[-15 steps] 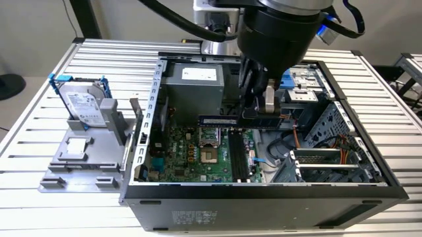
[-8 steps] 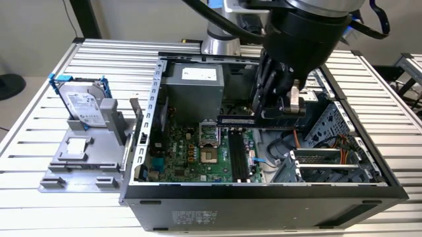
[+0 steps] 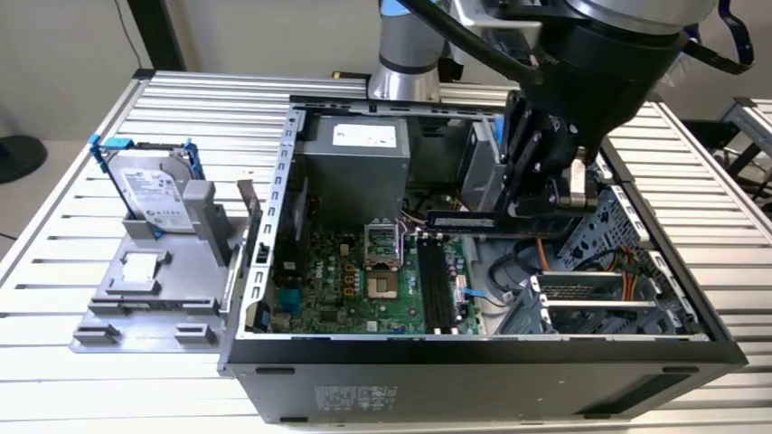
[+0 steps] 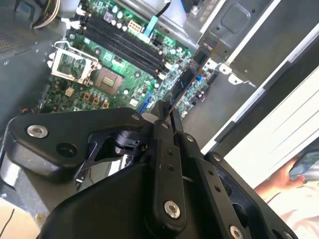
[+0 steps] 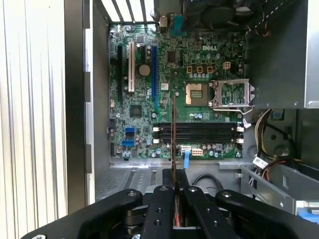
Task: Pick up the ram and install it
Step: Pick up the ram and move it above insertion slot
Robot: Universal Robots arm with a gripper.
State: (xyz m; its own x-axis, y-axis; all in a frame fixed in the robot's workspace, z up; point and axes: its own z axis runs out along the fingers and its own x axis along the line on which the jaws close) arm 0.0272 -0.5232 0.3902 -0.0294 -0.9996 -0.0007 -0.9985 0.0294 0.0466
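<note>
The black two-finger gripper (image 5: 173,175) pinches the middle of the ram (image 5: 173,134), a long, slim, dark circuit-board strip, with its fingers pressed together on the strip's flat faces in the first wrist view. The ram is held clear above the green motherboard (image 5: 144,99) inside the open dark metal computer case (image 3: 483,353), lying crosswise to the board's long black memory slots with white end clips (image 5: 199,133). A silver-labelled hard drive in a blue frame (image 3: 151,190) stands outside the case, to the exterior view's left of the motherboard

ram (image 3: 465,220) in pincer (image 5: 173,174) above motherboard (image 3: 362,280), hard drive (image 3: 157,194) beside case (image 3: 483,366)
</note>
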